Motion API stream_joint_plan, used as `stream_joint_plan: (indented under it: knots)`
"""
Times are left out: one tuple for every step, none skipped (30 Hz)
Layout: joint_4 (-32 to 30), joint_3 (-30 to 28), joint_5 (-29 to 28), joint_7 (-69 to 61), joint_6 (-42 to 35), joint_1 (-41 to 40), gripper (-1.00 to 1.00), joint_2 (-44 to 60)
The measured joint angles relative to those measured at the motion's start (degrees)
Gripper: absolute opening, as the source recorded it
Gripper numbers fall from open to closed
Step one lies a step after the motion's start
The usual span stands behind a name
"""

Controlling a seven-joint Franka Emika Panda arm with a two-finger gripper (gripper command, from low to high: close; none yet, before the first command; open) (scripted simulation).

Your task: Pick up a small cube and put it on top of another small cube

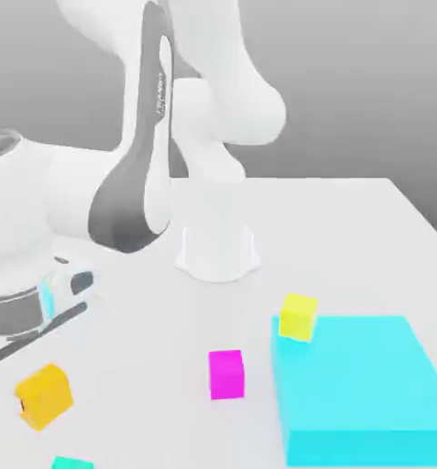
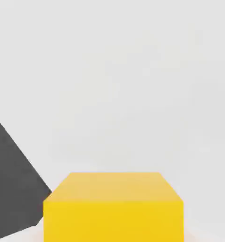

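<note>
Carrying the orange-yellow cube (image 1: pixel 45 395), the gripper (image 1: pixel 48 362) is clamped shut on it. It is kept clear of the worktop (image 1: pixel 350 229), presumably for stacking on the magenta cube (image 1: pixel 226 374).

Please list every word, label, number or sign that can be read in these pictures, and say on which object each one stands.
One marking: small dark vertical lettering on the robot arm in the exterior view, too blurred to read.
The orange-yellow cube, magenta cube, lemon-yellow cube and cyan block: no text.
</note>
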Motion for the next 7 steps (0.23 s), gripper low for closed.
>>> stream_joint_plan:
  knots:
    - [0.7,-0.1,-0.3,0.7,1.0,0.5,-1.0,1.8]
    - [1.1,-0.2,-0.6,1.1,2.5,0.8,-1.0,3.7]
    - [1.4,-0.4,-0.9,1.4,4.2,1.1,-1.0,5.7]
    - [1.6,-0.6,-1.1,1.6,5.5,1.2,1.0,7.1]
    - [1.6,-0.6,-1.1,1.6,5.5,1.2,1.0,7.1]
    - [1.6,-0.6,-1.1,1.6,5.5,1.2,1.0,7.1]
    - [1.6,-0.6,-1.1,1.6,5.5,1.2,1.0,7.1]
